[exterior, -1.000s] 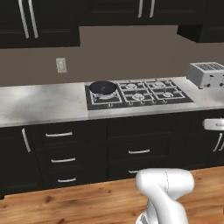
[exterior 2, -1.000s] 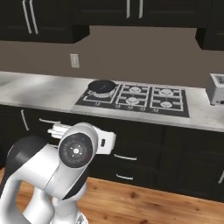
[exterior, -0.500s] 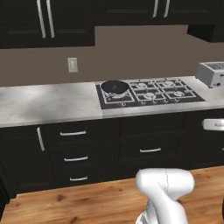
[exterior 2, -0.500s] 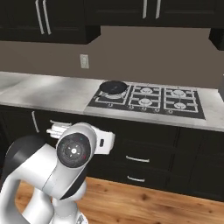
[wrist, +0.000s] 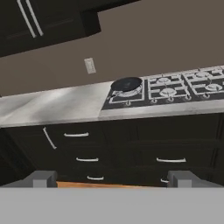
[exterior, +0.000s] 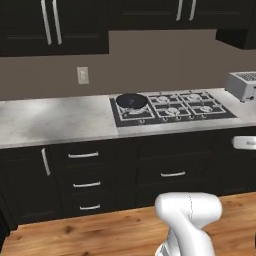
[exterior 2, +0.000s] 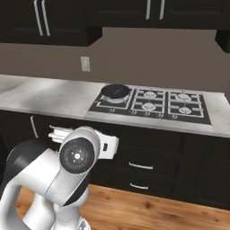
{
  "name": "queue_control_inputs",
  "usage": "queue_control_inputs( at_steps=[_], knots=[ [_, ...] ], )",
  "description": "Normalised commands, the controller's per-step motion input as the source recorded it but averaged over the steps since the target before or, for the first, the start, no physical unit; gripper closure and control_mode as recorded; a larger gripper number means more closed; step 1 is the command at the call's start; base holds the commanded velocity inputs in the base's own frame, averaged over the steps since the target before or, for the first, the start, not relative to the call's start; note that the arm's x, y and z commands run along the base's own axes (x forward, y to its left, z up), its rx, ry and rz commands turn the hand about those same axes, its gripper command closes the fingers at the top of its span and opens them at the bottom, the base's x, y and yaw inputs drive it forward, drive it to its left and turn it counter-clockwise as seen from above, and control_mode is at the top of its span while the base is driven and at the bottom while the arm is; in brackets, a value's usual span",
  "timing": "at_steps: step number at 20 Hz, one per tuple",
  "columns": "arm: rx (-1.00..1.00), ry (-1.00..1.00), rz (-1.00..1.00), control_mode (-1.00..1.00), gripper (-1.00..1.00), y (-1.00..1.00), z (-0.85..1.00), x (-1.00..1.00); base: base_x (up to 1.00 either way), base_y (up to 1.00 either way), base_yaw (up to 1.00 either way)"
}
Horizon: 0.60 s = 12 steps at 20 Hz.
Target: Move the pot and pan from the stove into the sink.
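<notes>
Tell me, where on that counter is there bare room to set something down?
The marble counter lies bare from its left end to the stove, below the wall outlet. The stove is crowded: grates throughout and the pan on its left burner. A toaster stands right of the stove.

We see the black pan (exterior 2: 116,91) sitting on the stove's (exterior 2: 152,104) left burner, with the marble counter (exterior 2: 49,95) stretching left.

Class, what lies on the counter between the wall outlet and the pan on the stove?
Bare marble counter lies between the outlet and the pan on the stove, seen in the left base view.
</notes>
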Motion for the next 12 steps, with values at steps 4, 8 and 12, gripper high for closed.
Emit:
queue_control_inputs(
  at_steps=[4,8,12],
  knots=[
    [0.0,0.0,0.0,1.0,-1.0,0.0,0.0,0.0,0.53,0.22,-0.04],
    [0.0,0.0,0.0,1.0,-1.0,0.0,0.0,0.0,0.57,0.27,-0.06],
    [0.0,0.0,0.0,1.0,-1.0,0.0,0.0,0.0,0.6,0.32,-0.06]
  ],
)
